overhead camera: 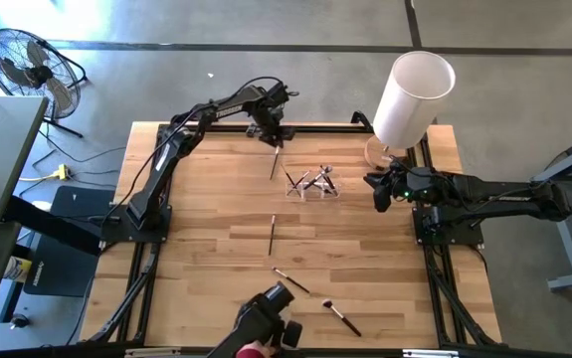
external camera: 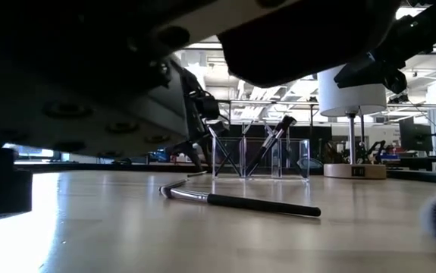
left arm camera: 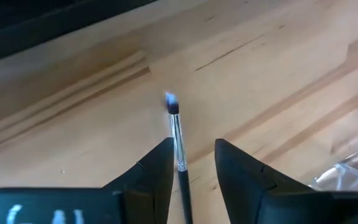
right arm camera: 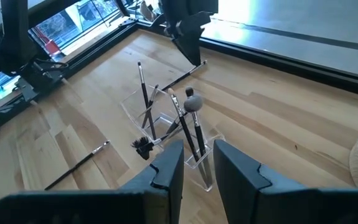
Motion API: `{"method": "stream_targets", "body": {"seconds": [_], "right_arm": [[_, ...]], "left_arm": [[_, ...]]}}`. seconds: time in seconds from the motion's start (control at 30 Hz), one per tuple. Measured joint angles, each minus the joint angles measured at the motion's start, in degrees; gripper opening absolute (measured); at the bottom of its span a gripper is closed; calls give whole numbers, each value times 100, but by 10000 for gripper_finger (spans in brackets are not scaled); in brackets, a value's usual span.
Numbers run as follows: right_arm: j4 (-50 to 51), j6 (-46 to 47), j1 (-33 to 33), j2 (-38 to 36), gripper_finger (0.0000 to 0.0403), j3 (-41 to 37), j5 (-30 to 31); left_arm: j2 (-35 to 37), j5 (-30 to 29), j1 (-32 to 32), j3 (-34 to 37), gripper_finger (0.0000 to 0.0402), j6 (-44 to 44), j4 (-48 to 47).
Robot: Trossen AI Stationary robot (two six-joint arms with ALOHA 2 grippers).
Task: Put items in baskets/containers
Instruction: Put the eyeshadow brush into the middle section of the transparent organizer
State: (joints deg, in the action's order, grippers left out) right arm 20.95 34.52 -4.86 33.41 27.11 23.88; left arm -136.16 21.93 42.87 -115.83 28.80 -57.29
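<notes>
A thin dark brush (overhead camera: 276, 161) lies flat on the wooden table near the far edge, its pale bristle tip (left arm camera: 170, 101) pointing away from my left gripper. My left gripper (left arm camera: 191, 144) points steeply down over it, open, one finger on each side of the handle (left arm camera: 180, 163). To the right stands the clear plastic container (overhead camera: 310, 184), also seen in the right wrist view (right arm camera: 132, 102), with several brushes leaning in it. My right gripper (right arm camera: 197, 149) waits open at the table's right side (overhead camera: 377, 189), facing the container with nothing between its fingers.
Three more brushes lie on the table: one in the middle (overhead camera: 272, 234), two toward the near edge (overhead camera: 290, 281) (overhead camera: 340, 316). A tall white cylinder (overhead camera: 412, 99) stands at the far right corner. A dark device (overhead camera: 266, 323) sits at the near edge.
</notes>
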Motion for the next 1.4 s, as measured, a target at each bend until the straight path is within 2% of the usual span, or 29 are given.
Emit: {"method": "stream_targets", "body": {"seconds": [0.13, 0.2, 0.67, 0.77, 0.83, 1.0, 1.17, 1.27, 1.4], "right_arm": [[2, 0, 0, 0, 82, 0, -55], [2, -3, -2, 0, 82, 0, -91], [22, -158, 4, 0, 82, 0, -377], [24, -197, 4, 0, 82, 0, -476], [26, -204, 4, 0, 82, 0, -518], [55, -218, 4, 0, 82, 0, -585], [77, -293, 4, 0, 82, 0, -677], [77, -385, 4, 0, 82, 0, -782], [78, -524, 4, 0, 82, 0, -793]], "left_arm": [[-127, 308, 39, 0, 96, -30, -233], [-143, 299, 63, -8, 88, -148, -746], [-200, 160, 57, -22, 29, -533, -1333], [-16, -215, 17, -3, 17, -743, -1660], [211, -692, -60, -7, 6, -806, -1690], [1095, -1317, -388, 182, 4, -1096, -1577], [2185, -1514, -723, 1188, 5, -976, -808], [3030, -1648, -912, 2352, 5, -616, -100], [4339, -1714, -1250, 4316, 5, 237, 1560]]}}
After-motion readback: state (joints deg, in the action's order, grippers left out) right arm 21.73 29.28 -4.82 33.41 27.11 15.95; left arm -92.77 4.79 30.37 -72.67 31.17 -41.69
